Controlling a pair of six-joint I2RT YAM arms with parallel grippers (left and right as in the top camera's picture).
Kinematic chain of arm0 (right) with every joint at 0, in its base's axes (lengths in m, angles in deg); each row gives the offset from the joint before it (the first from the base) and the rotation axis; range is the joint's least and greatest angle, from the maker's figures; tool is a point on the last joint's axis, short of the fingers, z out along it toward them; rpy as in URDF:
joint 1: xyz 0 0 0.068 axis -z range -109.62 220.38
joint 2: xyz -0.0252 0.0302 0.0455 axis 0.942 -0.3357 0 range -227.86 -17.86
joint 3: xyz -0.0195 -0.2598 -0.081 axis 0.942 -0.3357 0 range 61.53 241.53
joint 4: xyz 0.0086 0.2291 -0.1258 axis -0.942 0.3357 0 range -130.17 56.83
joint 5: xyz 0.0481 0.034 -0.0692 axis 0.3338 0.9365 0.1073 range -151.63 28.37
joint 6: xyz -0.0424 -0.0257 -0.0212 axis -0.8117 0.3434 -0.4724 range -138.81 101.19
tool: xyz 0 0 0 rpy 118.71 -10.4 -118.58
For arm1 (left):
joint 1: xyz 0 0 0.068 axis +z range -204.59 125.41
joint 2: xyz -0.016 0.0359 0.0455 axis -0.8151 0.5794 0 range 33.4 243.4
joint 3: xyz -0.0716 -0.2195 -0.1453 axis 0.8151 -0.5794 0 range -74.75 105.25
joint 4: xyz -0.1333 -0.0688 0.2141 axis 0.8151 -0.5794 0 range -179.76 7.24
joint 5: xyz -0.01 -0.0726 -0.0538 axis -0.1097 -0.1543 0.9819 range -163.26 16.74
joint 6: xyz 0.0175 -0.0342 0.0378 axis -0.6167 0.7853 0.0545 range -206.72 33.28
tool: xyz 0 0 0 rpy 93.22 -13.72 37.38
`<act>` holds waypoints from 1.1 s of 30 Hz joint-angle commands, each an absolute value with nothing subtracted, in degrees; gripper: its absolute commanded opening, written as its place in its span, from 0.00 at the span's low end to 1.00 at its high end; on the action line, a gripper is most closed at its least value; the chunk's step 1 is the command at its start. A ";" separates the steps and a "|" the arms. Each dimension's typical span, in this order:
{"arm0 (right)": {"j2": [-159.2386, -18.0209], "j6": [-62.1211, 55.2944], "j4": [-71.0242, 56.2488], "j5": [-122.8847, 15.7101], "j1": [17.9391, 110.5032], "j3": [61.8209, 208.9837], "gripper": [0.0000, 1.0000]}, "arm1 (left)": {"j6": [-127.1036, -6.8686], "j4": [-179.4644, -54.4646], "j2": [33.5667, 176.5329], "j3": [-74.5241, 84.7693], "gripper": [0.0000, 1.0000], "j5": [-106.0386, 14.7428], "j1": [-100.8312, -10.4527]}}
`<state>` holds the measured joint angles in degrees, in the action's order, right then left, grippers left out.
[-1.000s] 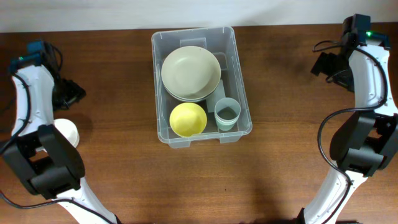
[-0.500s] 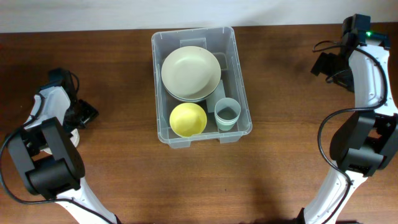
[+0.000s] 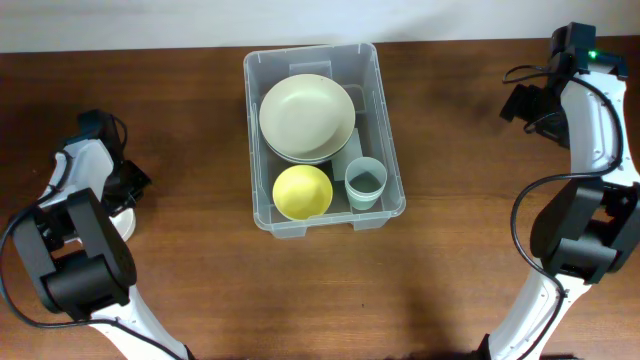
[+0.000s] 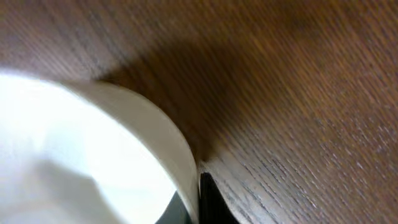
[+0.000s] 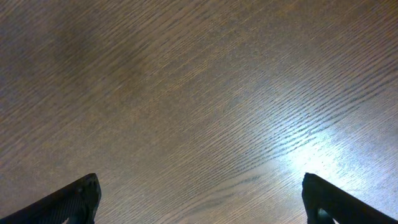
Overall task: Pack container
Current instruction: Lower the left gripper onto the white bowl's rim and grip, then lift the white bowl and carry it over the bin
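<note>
Currently the left jaws are closed onto the thin wall of a white cup (image 4: pixel 93 155). In the left wrist view I see one dark finger (image 4: pixel 206 200) pressed against the outside of that wall. The cup stands on the counter (image 3: pixel 450 280) near its left edge. The right jaws stand wide apart over bare wood, holding nothing, with only the two fingertips showing in the lower corners of the right wrist view.

The container (image 3: pixel 249 150) lies in the middle of the counter towards its far edge, well apart from both sets of jaws: to the right of the left ones and to the left of the right ones. It holds a pale plate (image 3: pixel 306 115), a yellow bowl (image 3: pixel 302 191) and a blue-grey cup (image 3: pixel 366 182).

The left arm (image 3: pixel 75 250) is folded back, wrist pointing down at the white cup. The right arm (image 3: pixel 590 130) reaches up along the right edge.
</note>
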<state>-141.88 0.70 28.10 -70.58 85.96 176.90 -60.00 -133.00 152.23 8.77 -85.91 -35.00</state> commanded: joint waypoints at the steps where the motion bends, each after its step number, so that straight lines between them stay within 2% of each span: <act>1: -141.88 0.98 28.08 -70.87 86.22 177.07 0.99 | -63.11 -132.89 152.62 11.75 0.01 -86.45 -34.56; 6: -141.88 0.98 28.08 -70.87 86.22 177.07 0.99 | -71.48 -134.48 152.62 18.85 0.01 -80.55 -35.26; 10: -141.88 0.98 28.08 -70.89 86.22 177.07 0.99 | -82.03 -137.08 152.60 28.36 0.01 -66.24 -37.64; 14: -141.88 0.98 28.08 -70.87 86.22 177.07 0.99 | -85.77 -141.87 152.03 38.13 0.01 -58.32 -42.41; 21: -141.88 0.98 28.08 -70.87 86.22 177.07 0.99 | -93.84 -150.11 149.65 49.82 0.01 -57.69 -56.16; 26: -141.88 0.98 28.08 -70.87 86.22 177.07 0.99 | -94.56 -153.61 148.49 50.67 0.01 -59.53 -65.03; 33: -141.88 0.98 28.08 -70.87 86.22 177.07 0.99 | -94.51 -161.21 148.58 50.65 0.01 -59.55 -72.92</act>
<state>-141.88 0.65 28.10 -70.58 85.96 176.90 -93.16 -159.66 150.72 49.54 -59.75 -71.22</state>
